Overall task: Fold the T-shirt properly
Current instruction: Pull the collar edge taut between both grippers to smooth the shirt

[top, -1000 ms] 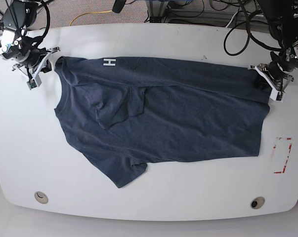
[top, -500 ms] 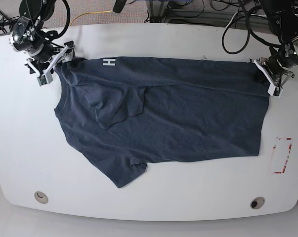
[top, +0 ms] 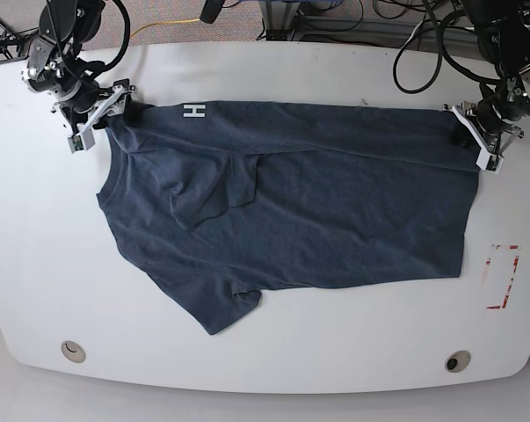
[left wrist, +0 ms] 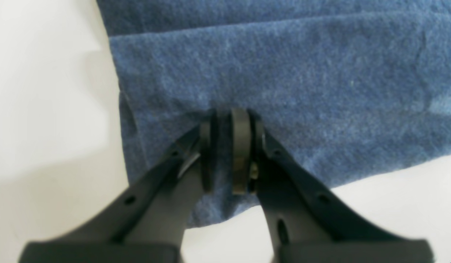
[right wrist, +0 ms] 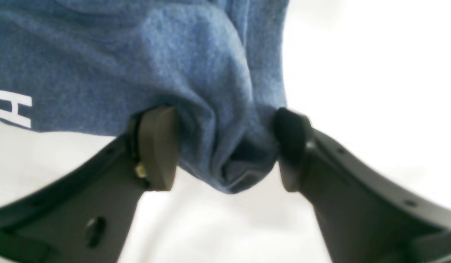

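The dark blue T-shirt [top: 291, 211] lies spread on the white table [top: 335, 352], one sleeve folded onto the chest and a white letter H [top: 194, 111] at its far edge. My left gripper [top: 477, 143] sits at the shirt's far right corner. In the left wrist view this gripper [left wrist: 231, 117] is shut on the T-shirt [left wrist: 284, 73] near its edge. My right gripper [top: 115, 107] is at the far left shoulder corner. In the right wrist view this gripper [right wrist: 225, 146] is open, its fingers either side of a bunched fold of T-shirt [right wrist: 218, 109], beside the H [right wrist: 13, 108].
A red-edged marker [top: 502, 277] lies on the table right of the shirt. Two round holes [top: 73, 351] [top: 458, 360] sit near the front edge. Cables [top: 423, 44] and stands crowd the space behind the table's far edge.
My right gripper has moved right onto the shirt's shoulder corner and its jaws have parted around the cloth. My left gripper has shifted slightly toward the far edge, still holding its corner.
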Robot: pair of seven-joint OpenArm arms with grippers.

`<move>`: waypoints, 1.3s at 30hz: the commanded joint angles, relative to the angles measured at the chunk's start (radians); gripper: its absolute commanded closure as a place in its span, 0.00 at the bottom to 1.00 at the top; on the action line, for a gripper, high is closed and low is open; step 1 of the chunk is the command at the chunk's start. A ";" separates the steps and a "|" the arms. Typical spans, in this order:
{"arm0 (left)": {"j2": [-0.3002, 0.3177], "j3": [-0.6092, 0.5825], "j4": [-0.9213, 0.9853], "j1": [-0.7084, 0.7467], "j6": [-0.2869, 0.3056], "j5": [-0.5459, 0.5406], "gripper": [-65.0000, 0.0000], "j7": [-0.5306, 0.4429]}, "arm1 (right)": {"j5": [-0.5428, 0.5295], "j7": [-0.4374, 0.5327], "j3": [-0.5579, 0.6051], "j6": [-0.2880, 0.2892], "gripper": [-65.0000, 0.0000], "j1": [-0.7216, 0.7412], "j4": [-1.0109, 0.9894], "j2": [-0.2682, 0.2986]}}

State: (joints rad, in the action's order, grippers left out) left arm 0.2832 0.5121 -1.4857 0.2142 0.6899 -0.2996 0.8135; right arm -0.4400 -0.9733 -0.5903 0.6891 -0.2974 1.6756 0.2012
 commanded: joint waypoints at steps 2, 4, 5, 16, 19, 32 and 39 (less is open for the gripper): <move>0.004 0.004 0.001 0.020 0.000 0.044 0.92 0.056 | 0.007 -0.011 -0.004 0.009 0.73 -0.003 0.008 0.007; 0.004 0.020 0.000 0.021 0.000 0.044 0.92 0.056 | 0.010 -0.011 -0.004 0.009 0.95 -0.001 0.007 0.007; 0.003 0.027 0.000 0.021 0.000 0.044 0.92 0.056 | 0.010 -0.012 -0.003 0.009 1.00 -0.003 0.007 0.007; 0.004 0.084 -0.002 0.124 0.000 0.041 0.92 0.057 | 0.010 -0.019 -0.004 0.009 1.00 -0.087 0.079 0.028; 0.004 0.098 -0.002 0.152 0.000 0.041 0.92 0.057 | 0.010 -0.019 -0.004 0.009 1.00 -0.128 0.128 0.027; 0.003 0.136 -0.062 0.184 0.001 0.041 0.86 0.093 | 0.010 -0.019 -0.024 0.009 0.93 -0.205 0.154 0.024; -0.008 0.136 -0.178 0.202 0.001 0.041 0.54 0.157 | 0.005 -0.019 -0.026 0.009 0.34 -0.233 0.266 0.013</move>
State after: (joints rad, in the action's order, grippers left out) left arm 0.2722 0.6437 -1.6379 0.4107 0.6960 -0.2913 0.9291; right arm -0.4225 -1.0080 -0.6067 0.6994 -0.5285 1.8870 0.2073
